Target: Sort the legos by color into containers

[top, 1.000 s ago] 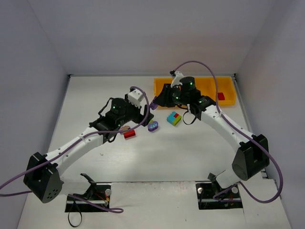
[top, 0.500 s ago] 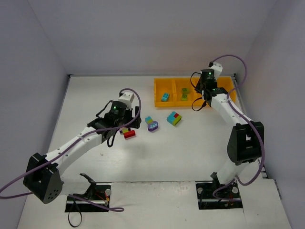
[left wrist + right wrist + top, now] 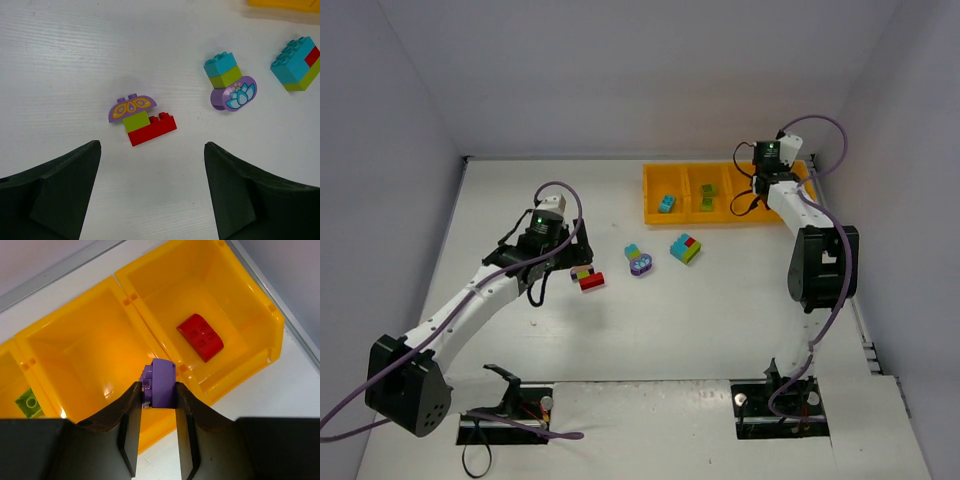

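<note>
The right gripper (image 3: 156, 390) is clamped on a purple brick (image 3: 161, 381) above the tray (image 3: 647, 195). It seems to be over the wall between the third compartment and the end one, where a red brick (image 3: 200, 337) lies. A teal brick (image 3: 666, 203) sits in the first compartment and a lime brick (image 3: 707, 197) in the second. The left gripper (image 3: 151, 147) hangs wide open over the tabletop (image 3: 60, 60), above a purple, lime and red cluster (image 3: 142, 120). A teal, lime and purple stack (image 3: 230, 82) and a teal, red and lime block (image 3: 297, 62) lie nearby.

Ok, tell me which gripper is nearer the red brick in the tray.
Right. The right gripper, holding a purple brick, hangs over the tray beside the red brick; the left gripper hovers over a loose cluster, well away from it.
</note>
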Controlling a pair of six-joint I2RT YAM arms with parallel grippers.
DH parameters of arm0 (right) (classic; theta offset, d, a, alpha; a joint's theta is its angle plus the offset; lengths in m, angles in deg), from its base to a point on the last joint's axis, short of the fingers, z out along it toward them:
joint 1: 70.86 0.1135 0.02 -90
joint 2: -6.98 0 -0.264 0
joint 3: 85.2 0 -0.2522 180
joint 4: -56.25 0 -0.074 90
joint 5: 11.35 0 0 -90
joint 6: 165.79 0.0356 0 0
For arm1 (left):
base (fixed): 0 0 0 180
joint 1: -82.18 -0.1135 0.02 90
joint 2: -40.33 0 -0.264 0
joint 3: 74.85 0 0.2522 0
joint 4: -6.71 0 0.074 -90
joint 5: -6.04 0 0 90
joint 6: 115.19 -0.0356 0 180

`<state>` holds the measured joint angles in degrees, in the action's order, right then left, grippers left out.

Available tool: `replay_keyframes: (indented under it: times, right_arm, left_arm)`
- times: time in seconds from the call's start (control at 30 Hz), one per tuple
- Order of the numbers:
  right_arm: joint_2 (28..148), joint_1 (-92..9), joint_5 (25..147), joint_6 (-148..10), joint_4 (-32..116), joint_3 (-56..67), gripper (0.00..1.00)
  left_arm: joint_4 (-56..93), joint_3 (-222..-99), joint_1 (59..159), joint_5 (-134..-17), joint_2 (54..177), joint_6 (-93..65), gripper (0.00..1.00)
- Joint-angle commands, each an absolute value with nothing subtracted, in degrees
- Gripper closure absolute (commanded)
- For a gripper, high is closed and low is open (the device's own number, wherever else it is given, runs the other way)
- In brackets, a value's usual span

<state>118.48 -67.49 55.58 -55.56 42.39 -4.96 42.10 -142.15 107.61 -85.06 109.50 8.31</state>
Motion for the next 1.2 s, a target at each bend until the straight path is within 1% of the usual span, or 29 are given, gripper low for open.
replay_keyframes:
  times: [0.0,0.07,0.13,0.17,0.23,0.3,0.33,0.37,0.4,0.43,0.5,0.67,0.83,0.97,1.17]
  right_arm:
    - [120.0,-67.5,55.8,-56.4,45.2,-9.0,0.83]
    - [120.8,-67.6,56.4,-56.6,45.2,-9.8,0.80]
    - [121.8,-67.6,57.1,-56.9,45.2,-9.9,0.79]
    - [122.0,-67.6,57.4,-57.1,45.2,-10.1,0.76]
    - [122.5,-67.6,58.3,-57.9,45.2,-10.7,0.76]
    - [122.6,-67.5,59.5,-58.5,45.3,-11.3,0.71]
    - [122.6,-67.5,59.8,-58.8,45.3,-11.4,0.68]
    - [122.6,-67.6,60.4,-59.4,45.4,-11.5,0.58]
    - [122.3,-67.6,60.8,-59.8,45.4,-11.7,0.53]
    - [122.0,-67.5,62.0,-60.0,45.4,-11.7,0.44]
    - [121.0,-67.5,63.0,-60.3,45.4,-11.3,0.40]
    - [115.9,-66.4,65.1,-59.6,44.9,-8.0,0.38]
    - [107.2,-63.3,65.3,-56.7,44.1,-2.5,0.38]
    - [100.7,-59.5,64.0,-55.9,43.7,3.8,0.38]
    - [90.7,-53.8,67.7,-54.8,43.5,11.3,0.37]
  left_arm:
    - [44.5,-143.1,107.7,-85.9,111.0,13.0,0.23]
    - [45.7,-143.3,107.7,-87.2,111.9,13.7,0.23]
    - [46.3,-143.8,107.7,-87.6,112.9,13.8,0.23]
    - [46.7,-144.1,107.7,-87.7,113.5,13.7,0.23]
    - [47.4,-144.7,107.7,-88.3,114.1,13.4,0.23]
    - [47.7,-145.8,107.6,-88.5,115.0,12.6,0.23]
    - [48.0,-146.2,107.6,-88.6,115.3,12.3,0.23]
    - [48.0,-146.8,107.6,-88.4,115.9,11.6,0.23]
    - [48.1,-147.1,107.5,-88.4,116.3,11.2,0.23]
    - [48.3,-147.5,107.4,-88.1,116.6,10.6,0.23]
    - [49.1,-149.1,107.0,-86.9,117.8,8.8,0.23]
    - [51.7,-152.1,105.4,-85.2,119.6,4.8,0.23]
    - [54.8,-155.9,104.4,-84.0,122.3,3.5,0.23]
    - [56.4,-156.6,104.3,-84.0,125.0,8.0,0.23]
    - [53.2,-154.5,104.5,-82.6,126.6,14.5,0.23]
